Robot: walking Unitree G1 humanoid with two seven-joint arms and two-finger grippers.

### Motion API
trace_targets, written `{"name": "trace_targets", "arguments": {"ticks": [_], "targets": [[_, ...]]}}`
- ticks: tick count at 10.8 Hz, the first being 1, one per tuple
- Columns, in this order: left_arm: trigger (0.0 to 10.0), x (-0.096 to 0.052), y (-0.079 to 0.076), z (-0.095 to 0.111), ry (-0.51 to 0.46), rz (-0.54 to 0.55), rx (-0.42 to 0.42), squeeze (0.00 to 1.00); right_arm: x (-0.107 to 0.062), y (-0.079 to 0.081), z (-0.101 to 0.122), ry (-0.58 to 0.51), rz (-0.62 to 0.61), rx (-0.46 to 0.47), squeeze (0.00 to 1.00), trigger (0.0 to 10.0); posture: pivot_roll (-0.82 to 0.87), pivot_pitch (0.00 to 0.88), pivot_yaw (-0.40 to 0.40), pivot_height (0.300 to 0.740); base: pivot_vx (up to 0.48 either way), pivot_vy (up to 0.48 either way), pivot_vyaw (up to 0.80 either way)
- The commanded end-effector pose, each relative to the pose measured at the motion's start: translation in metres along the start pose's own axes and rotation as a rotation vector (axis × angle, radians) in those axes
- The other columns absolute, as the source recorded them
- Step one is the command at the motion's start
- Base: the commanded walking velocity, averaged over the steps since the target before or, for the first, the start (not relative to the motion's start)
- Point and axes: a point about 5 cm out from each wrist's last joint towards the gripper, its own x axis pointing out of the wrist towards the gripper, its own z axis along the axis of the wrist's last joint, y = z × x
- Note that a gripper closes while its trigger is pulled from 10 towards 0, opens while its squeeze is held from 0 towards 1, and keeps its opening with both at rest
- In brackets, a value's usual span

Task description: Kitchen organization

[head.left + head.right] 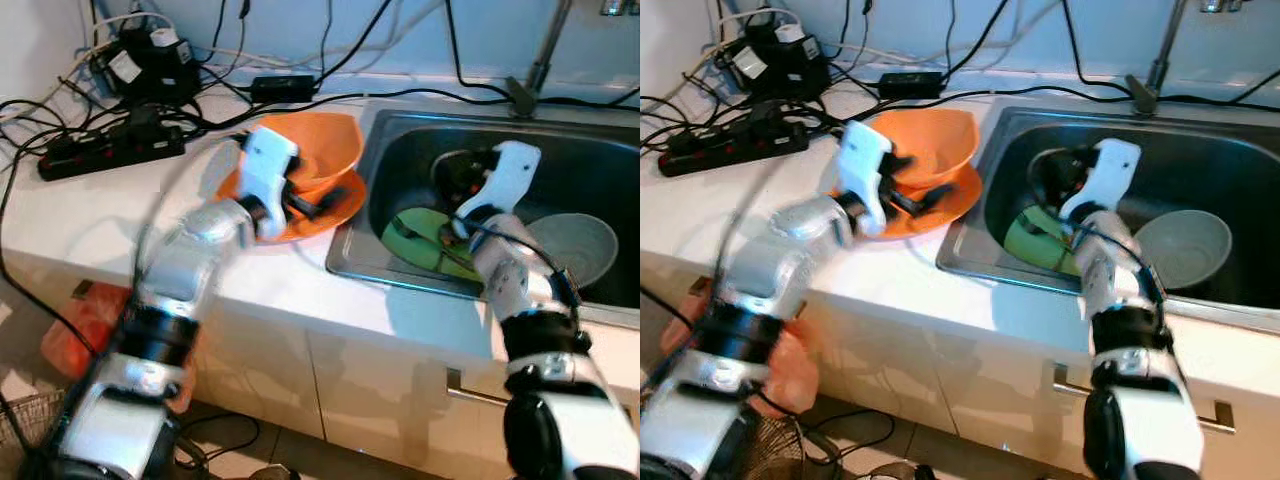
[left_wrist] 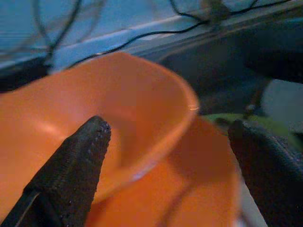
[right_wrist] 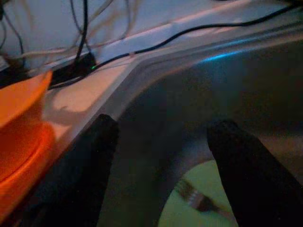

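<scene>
The faucet (image 1: 540, 50) was cut off by the top edge, only its stem showing. In the sink (image 1: 600, 150), the right arm hid much of the green plate (image 1: 420, 235). The grey dish (image 1: 580, 245) was partly covered. The left arm (image 1: 180, 270) was motion-blurred, hiding the orange plate's (image 1: 335, 205) near rim.

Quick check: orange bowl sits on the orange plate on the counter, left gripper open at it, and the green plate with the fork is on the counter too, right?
Not quite. The green plate with the fork lies in the sink, as the left eye view shows. The rest holds: the orange bowl sits on the orange plate on the counter, left gripper open at it.
</scene>
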Motion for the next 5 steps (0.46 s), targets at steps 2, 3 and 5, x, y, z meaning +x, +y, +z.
{"name": "trace_targets", "arguments": {"ticks": [2,3,5], "targets": [[10.0,-0.001,0.018,0.003,0.017,0.056,0.087,0.00,-0.006,0.017,0.006,-0.027,0.099,0.010,0.00,10.0,0.11,0.044,0.119,0.740,0.000,0.000,0.00],[10.0,-0.002,0.030,-0.003,0.053,0.068,0.104,0.00,-0.012,0.024,0.010,-0.049,0.152,0.032,0.00,10.0,0.10,0.051,0.121,0.740,0.000,0.000,0.00],[10.0,-0.003,0.033,-0.019,0.128,0.001,0.106,0.00,-0.017,0.029,0.015,-0.070,0.188,0.041,0.00,10.0,0.10,0.059,0.115,0.740,0.000,0.000,0.00]]}}
